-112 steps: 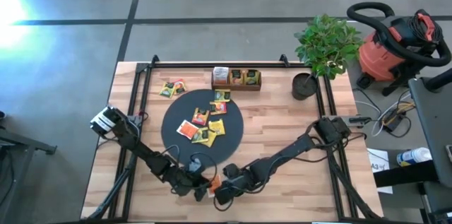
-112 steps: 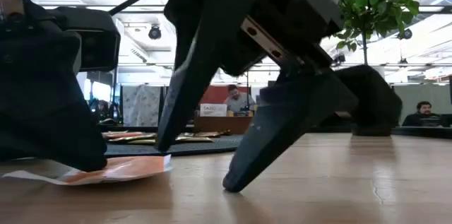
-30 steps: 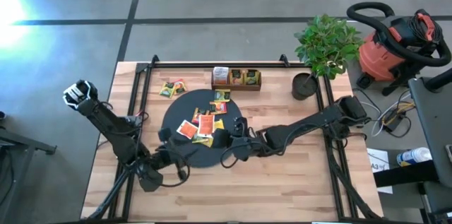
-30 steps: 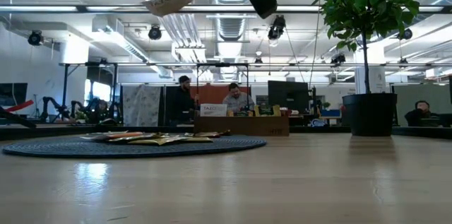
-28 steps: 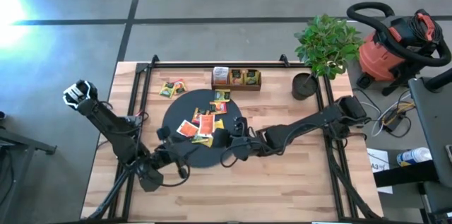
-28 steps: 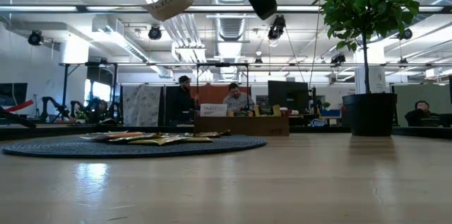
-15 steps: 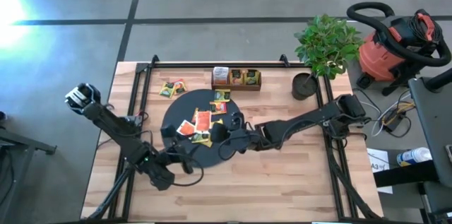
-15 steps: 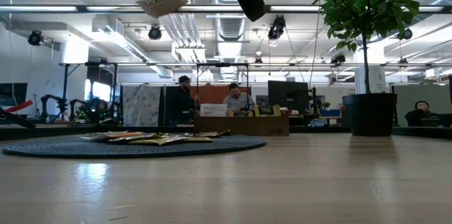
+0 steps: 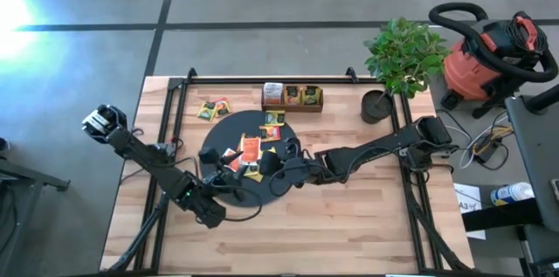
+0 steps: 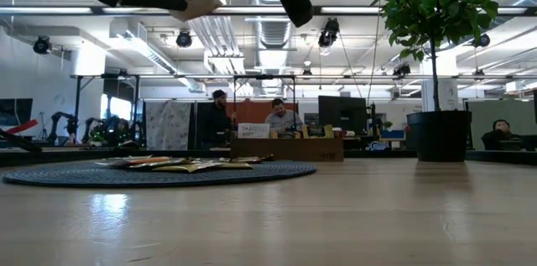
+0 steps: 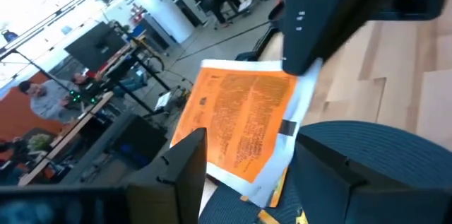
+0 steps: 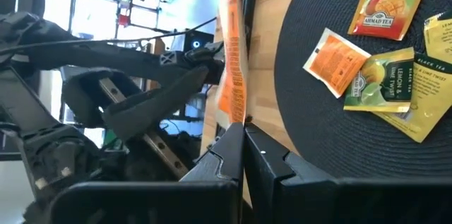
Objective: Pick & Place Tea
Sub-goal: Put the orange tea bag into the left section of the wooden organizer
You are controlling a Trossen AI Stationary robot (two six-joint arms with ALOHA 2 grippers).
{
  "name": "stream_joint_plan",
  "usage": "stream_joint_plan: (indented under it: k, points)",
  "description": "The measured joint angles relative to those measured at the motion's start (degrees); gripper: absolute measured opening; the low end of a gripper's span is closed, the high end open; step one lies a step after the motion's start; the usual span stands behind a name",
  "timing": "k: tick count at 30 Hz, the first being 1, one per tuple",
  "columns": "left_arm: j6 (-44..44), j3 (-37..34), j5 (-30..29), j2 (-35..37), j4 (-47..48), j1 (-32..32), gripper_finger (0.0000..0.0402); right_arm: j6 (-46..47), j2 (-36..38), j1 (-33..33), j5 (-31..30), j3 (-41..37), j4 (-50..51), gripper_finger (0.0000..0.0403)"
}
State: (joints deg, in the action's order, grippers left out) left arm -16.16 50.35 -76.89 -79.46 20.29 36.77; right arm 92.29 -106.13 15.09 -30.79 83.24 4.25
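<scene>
My right gripper hangs above the black disc, shut on an orange tea packet. In the low view the packet shows high above the table. My left gripper is open and faces the packet from the table's left, one finger on either side of it. Several more tea packets lie flat on the disc, and two lie on the wood beyond its far left. My right gripper pinches the packet's edge between its two shut fingers, coming from the table's right and slanting down. The packet sticks out past the fingertips, seen edge-on from the wrist, lifted clear of the disc. My left gripper: I cannot tell whether a finger touches the packet.
A brown wooden tray with packets stands at the far edge behind the disc. A potted plant stands at the far right. Bare wood lies along the near side.
My left gripper has moved from the disc's near left edge toward the far side, up to the held packet, rolling as it went, and stays open. My right gripper has shut on the packet and lifted it above the disc.
</scene>
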Motion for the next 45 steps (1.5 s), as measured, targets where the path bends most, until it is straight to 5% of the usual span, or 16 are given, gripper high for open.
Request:
stream_joint_plan:
  k: [14,22,30,36,41,45]
  points:
    - [1.29,0.00,2.72,0.00,-0.12,-1.89,0.0013,-0.82,0.00,-0.92,1.17,0.00,-0.05,0.0009]
    - [0.96,0.00,4.67,0.04,-0.01,-3.59,0.0001,-10.01,0.17,-1.07,5.70,0.00,4.17,0.0009]
    - [1.77,-0.02,13.70,1.26,1.43,-8.71,0.0000,-21.64,5.17,-0.23,6.01,0.00,17.55,0.0012]
    - [9.10,1.86,28.15,4.13,1.56,-21.51,0.0000,-30.48,12.60,3.83,-4.13,0.00,30.92,0.0026]
    - [16.58,6.30,46.18,3.16,1.16,-39.18,0.0000,-31.54,18.22,4.63,-5.21,0.00,44.27,0.0028]
    - [22.65,10.55,54.87,-0.06,1.77,-51.78,0.0000,-33.59,20.68,4.68,-5.46,0.00,49.62,0.0028]
